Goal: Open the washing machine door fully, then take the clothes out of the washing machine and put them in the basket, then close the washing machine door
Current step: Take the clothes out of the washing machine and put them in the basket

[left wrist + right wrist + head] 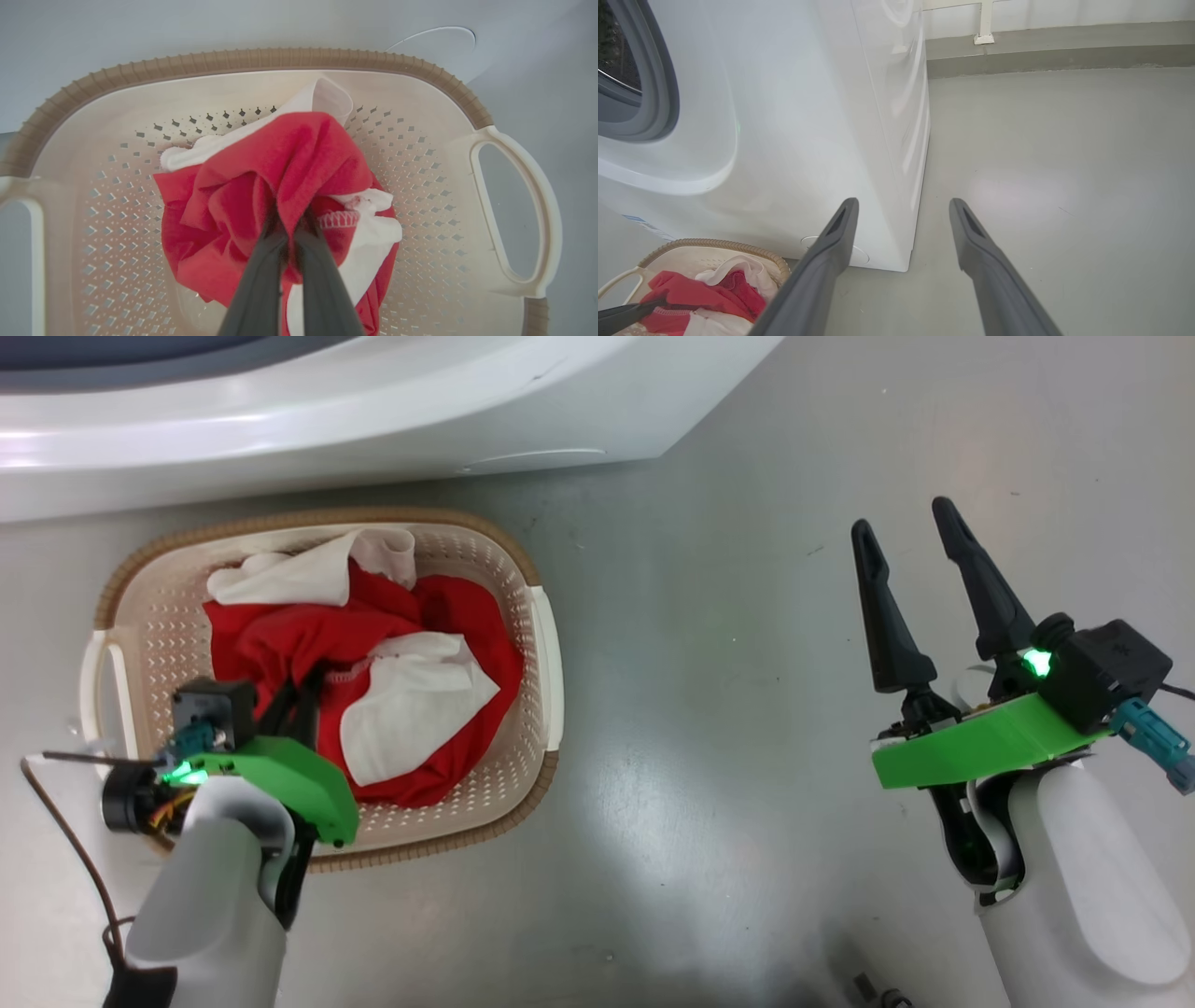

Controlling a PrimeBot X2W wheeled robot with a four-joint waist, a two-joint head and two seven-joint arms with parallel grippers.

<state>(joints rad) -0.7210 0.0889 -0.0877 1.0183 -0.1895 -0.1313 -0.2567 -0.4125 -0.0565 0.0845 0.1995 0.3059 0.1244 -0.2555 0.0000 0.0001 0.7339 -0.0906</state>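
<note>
The cream basket [532, 616] with a brown rim sits on the floor in front of the white washing machine [280, 420]. Inside it lie the clothes [280, 635], a bright red garment and a red one with white panels. My left gripper [308, 683] reaches down into the basket. In the left wrist view, my left gripper [290, 218] is shut on a fold of the red cloth [299, 149]. My right gripper [904, 523] hangs open over bare floor to the right, holding nothing. The washing machine door opening is partly in view.
The right wrist view shows the machine's front corner [878, 140] and the grey rubber ring [661, 93] of its opening at the left. Grey floor [1064, 186] stretches right of the machine to a wall skirting [1041, 51]. A dark cable [65, 840] trails by my left arm.
</note>
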